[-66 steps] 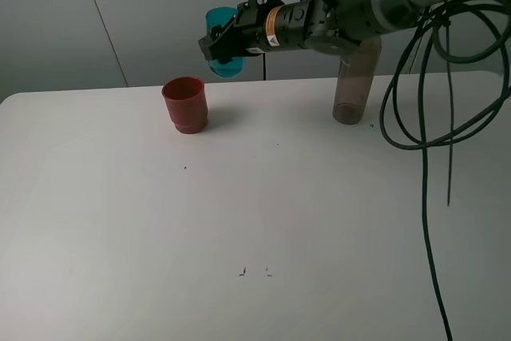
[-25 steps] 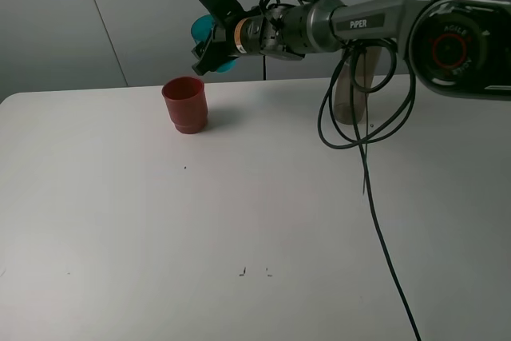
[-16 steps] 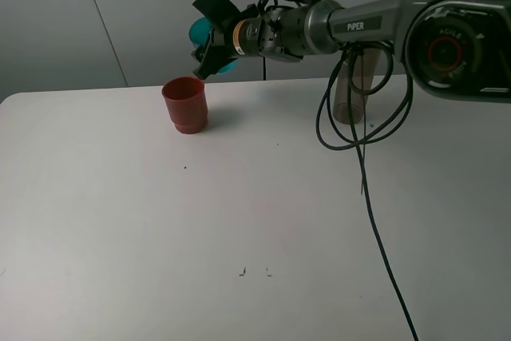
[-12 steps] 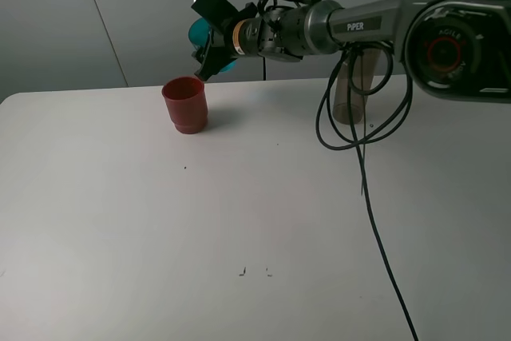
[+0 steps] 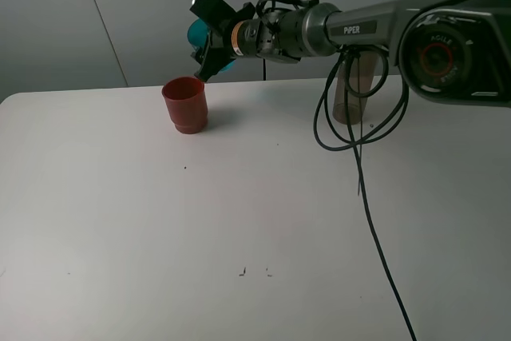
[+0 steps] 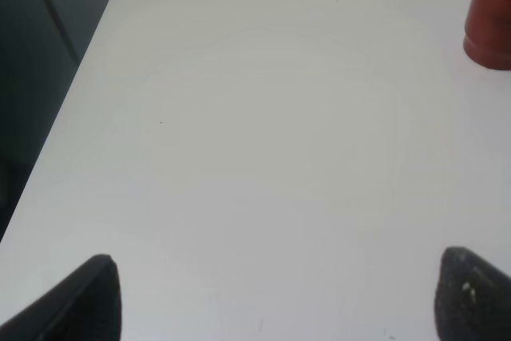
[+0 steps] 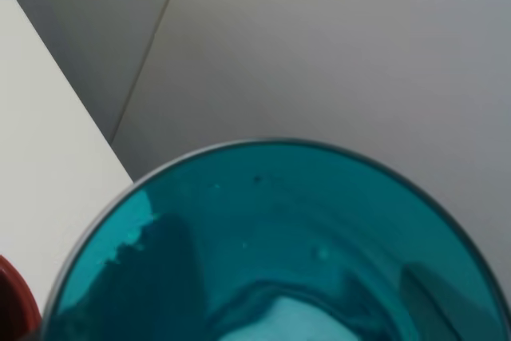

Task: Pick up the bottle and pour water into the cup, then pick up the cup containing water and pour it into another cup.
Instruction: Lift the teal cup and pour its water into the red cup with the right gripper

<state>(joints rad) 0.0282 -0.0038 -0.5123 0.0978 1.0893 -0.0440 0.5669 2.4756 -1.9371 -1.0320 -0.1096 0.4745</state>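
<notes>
My right gripper (image 5: 211,44) reaches across to the left and is shut on the teal cup (image 5: 196,34). It holds the cup tilted in the air, just above and behind the red cup (image 5: 185,104). The red cup stands upright on the white table (image 5: 239,197). In the right wrist view the teal cup (image 7: 271,253) fills the lower half of the frame, with the red cup's rim (image 7: 12,297) at the edge. The smoky bottle (image 5: 351,89) stands upright at the back right, partly behind cables. My left gripper (image 6: 279,309) is open and empty over bare table, with the red cup (image 6: 489,21) far from it.
Black cables (image 5: 363,181) hang from the right arm over the right half of the table. A grey wall (image 5: 96,13) runs behind the table's back edge. The table's left edge (image 6: 72,101) shows in the left wrist view.
The right gripper has carried the teal cup to the left and tipped it further over the red cup. In the last half second it has hardly moved.
</notes>
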